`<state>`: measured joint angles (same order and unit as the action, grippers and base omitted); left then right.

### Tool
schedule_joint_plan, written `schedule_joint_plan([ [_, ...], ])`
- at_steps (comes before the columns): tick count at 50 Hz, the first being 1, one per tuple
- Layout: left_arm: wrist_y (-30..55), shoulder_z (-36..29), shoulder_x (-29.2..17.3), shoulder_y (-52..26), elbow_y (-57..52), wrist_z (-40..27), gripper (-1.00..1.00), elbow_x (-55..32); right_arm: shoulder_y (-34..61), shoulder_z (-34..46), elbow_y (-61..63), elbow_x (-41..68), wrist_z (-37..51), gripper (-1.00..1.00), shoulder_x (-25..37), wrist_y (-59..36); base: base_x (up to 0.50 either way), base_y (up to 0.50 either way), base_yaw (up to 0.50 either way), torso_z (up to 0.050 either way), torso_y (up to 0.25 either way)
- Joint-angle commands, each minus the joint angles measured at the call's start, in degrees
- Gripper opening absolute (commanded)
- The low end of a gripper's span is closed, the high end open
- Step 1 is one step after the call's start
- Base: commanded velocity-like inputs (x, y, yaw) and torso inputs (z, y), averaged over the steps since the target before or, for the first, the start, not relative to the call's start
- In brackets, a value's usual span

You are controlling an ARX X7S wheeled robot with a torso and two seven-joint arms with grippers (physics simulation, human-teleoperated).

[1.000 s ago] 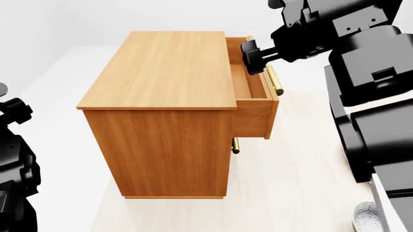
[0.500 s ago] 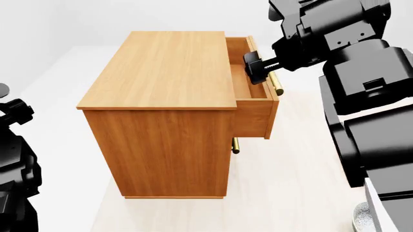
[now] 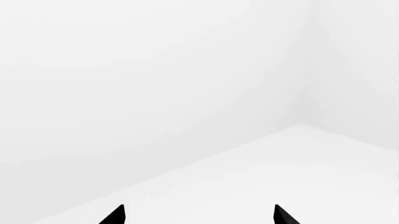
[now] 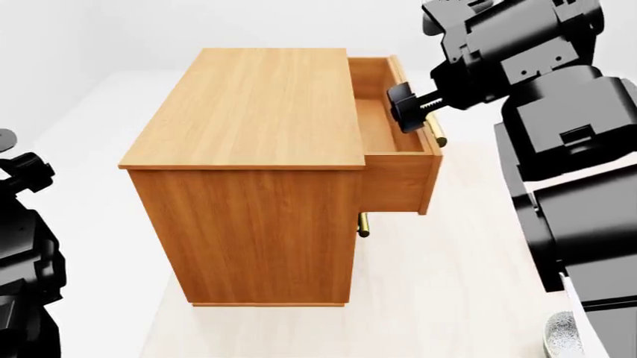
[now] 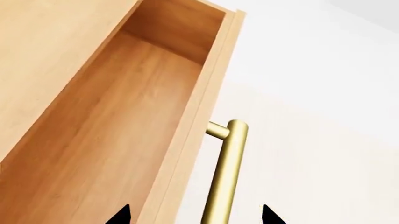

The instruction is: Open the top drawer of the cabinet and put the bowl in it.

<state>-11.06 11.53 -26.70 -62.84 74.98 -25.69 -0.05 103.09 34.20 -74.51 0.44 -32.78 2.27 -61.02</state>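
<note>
The orange-brown cabinet [image 4: 249, 149] stands in the middle of the head view. Its top drawer [image 4: 383, 123] is pulled partly out to the right, and its wooden inside [image 5: 106, 140] holds nothing. My right gripper [image 4: 408, 108] sits at the drawer's front edge. In the right wrist view this gripper [image 5: 194, 215] is open, its fingertips [image 5: 121, 215] wide apart on either side of the front panel and the brass handle [image 5: 227, 172]. The speckled bowl [image 4: 560, 335] peeks out at the lower right, half hidden by my right arm. My left gripper [image 3: 198, 215] is open on nothing.
A lower drawer's brass handle [image 4: 363, 224] sticks out under the open drawer. My left arm [image 4: 20, 239] hangs at the left edge, apart from the cabinet. Pale floor [image 4: 448, 283] lies to the cabinet's right, white walls behind.
The top drawer has slid further out to the right. My right gripper has moved right with its front edge. The left arm has stayed still.
</note>
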Motion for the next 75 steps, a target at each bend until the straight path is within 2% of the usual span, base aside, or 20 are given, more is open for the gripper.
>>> schedule_joint_plan([
  [1, -0.08, 0.13, 0.06, 0.10, 0.00, 0.06, 1.00, -0.03, -0.99, 4.70, -0.44, -1.81, 1.23, 1.00, 1.28, 0.91, 0.00, 0.00, 0.00, 0.000, 0.000],
  [37, -0.33, -0.26, 0.32, 0.20, 0.00, -0.07, 1.00, 0.12, -0.99, 12.73, -0.45, -2.04, 5.83, 1.00, 7.06, 1.77, 0.00, 0.00, 0.00, 0.000, 0.000],
  [58, -0.50, -0.54, 0.39, 0.37, 0.00, -0.09, 1.00, 0.14, -0.68, 21.80, -0.43, -2.52, 9.31, 1.00, 10.05, 2.42, 0.00, 0.00, 0.00, 0.000, 0.000],
  [72, -0.49, -0.86, 0.47, 0.12, 0.00, 0.01, 1.00, 0.13, 2.14, 18.61, -0.45, 0.34, 10.66, 1.00, 11.08, 4.56, 0.00, 0.00, 0.00, 0.000, 0.000],
  [75, -0.50, -0.90, 0.43, 0.06, 0.00, -0.02, 1.00, 0.13, 4.74, 14.24, -0.45, 2.60, 11.32, 1.00, 11.61, 6.26, 0.00, 0.00, 0.00, 0.000, 0.000],
])
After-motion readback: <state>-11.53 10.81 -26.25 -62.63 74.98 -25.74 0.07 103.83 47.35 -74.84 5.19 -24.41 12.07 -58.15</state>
